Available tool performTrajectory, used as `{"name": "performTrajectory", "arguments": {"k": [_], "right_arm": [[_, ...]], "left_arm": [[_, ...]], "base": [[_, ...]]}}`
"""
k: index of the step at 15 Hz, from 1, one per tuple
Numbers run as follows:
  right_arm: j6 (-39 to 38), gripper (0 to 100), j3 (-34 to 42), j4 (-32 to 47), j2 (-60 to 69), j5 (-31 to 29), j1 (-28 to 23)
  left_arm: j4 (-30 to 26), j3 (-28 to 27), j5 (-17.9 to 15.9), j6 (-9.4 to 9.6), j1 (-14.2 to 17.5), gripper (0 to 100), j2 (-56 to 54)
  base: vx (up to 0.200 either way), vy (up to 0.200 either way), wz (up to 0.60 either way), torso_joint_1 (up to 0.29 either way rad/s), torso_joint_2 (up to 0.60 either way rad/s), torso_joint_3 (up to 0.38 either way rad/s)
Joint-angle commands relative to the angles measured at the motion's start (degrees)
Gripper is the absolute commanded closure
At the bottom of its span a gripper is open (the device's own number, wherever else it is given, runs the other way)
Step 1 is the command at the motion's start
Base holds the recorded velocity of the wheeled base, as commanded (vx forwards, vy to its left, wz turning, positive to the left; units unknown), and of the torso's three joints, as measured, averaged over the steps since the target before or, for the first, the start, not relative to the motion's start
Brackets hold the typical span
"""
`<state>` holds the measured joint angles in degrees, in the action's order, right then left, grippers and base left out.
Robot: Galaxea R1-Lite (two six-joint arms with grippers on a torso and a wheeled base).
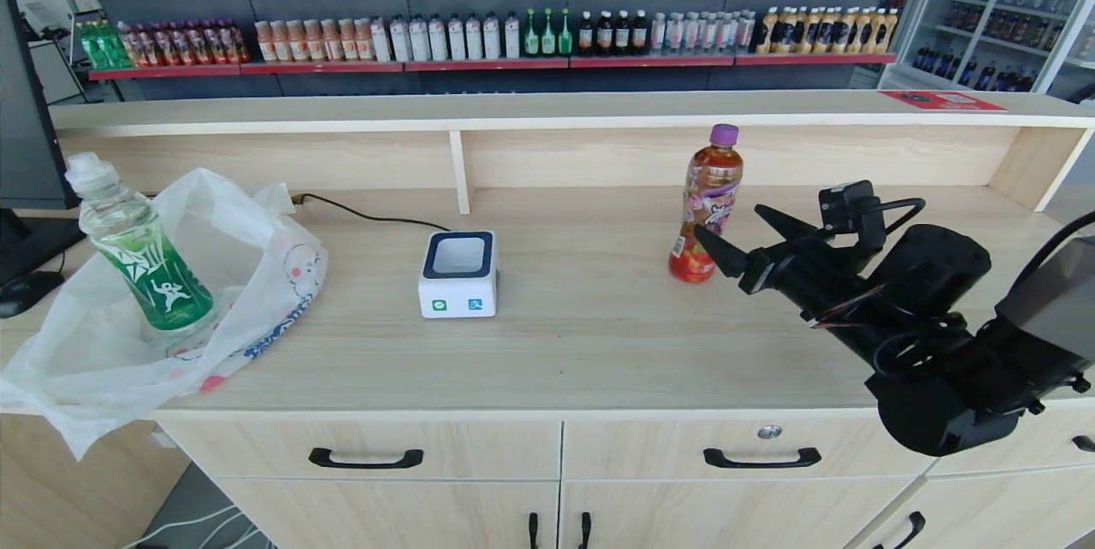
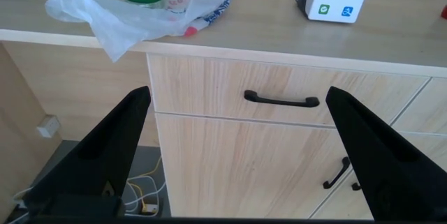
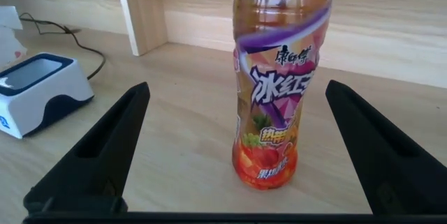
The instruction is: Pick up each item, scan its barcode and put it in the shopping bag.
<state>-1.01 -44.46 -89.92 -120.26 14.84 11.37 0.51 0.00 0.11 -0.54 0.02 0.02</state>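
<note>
An orange tea bottle (image 1: 707, 205) with a purple cap stands upright on the counter, right of centre; it also appears close up (image 3: 278, 91). My right gripper (image 1: 742, 234) is open just to the bottle's right, fingers pointing at it without touching; the bottle stands between and beyond the fingertips (image 3: 133, 112). A white scanner (image 1: 458, 274) with a dark-rimmed window sits mid-counter. At the left, a green-labelled bottle (image 1: 141, 250) stands inside the white shopping bag (image 1: 257, 275). My left gripper (image 2: 237, 98) is open, low in front of the cabinet drawers, holding nothing.
A black cable (image 1: 359, 214) runs from the scanner toward the back ledge. A raised wooden shelf (image 1: 547, 117) borders the counter's far side. A monitor base (image 1: 26, 241) stands at the far left. Drawers with black handles (image 2: 281, 100) lie below the counter.
</note>
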Motion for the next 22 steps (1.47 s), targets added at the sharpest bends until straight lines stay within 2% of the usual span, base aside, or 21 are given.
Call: {"name": "performTrajectory", "arguments": {"k": [1, 4, 7, 8, 10, 12, 22], "right_arm": [[-0.04, 0, -3.70, -0.08, -4.37, -0.16, -0.83], [-0.04, 0, -8.36, -0.08, -8.32, -2.53, -1.27], [-0.13, 0, -10.65, -0.08, -10.43, -2.53, -1.18], [-0.22, 0, -11.18, -0.08, -10.70, -2.53, -0.83], [-1.01, 0, -11.79, -0.08, -10.96, -2.44, -0.04], [-2.86, 0, -16.71, -0.08, -11.31, -2.53, 1.19], [-3.65, 0, -22.16, 5.98, -14.48, -0.86, 1.11]], "left_arm": [[0.02, 0.00, -0.02, 0.01, -0.02, 0, 0.06], [0.02, 0.00, -0.02, 0.10, -0.02, 0, 0.06], [0.10, 0.00, -0.02, 2.03, -0.02, 0, 0.06], [0.10, 0.00, -0.02, 2.12, -0.02, 0, 0.06], [0.10, 0.00, -0.02, 2.12, -0.02, 0, 0.06], [0.02, 0.00, -0.02, 2.12, -0.02, 0, 0.06], [0.02, 0.00, -0.02, 1.77, 0.06, 0, 0.06]], "base": [[0.000, 0.000, 0.00, 0.000, 0.00, 0.000], [0.000, 0.000, 0.00, 0.000, 0.00, 0.000], [0.000, 0.000, 0.00, 0.000, 0.00, 0.000], [0.000, 0.000, 0.00, 0.000, 0.00, 0.000], [0.000, 0.000, 0.00, 0.000, 0.00, 0.000], [0.000, 0.000, 0.00, 0.000, 0.00, 0.000], [0.000, 0.000, 0.00, 0.000, 0.00, 0.000]]}}
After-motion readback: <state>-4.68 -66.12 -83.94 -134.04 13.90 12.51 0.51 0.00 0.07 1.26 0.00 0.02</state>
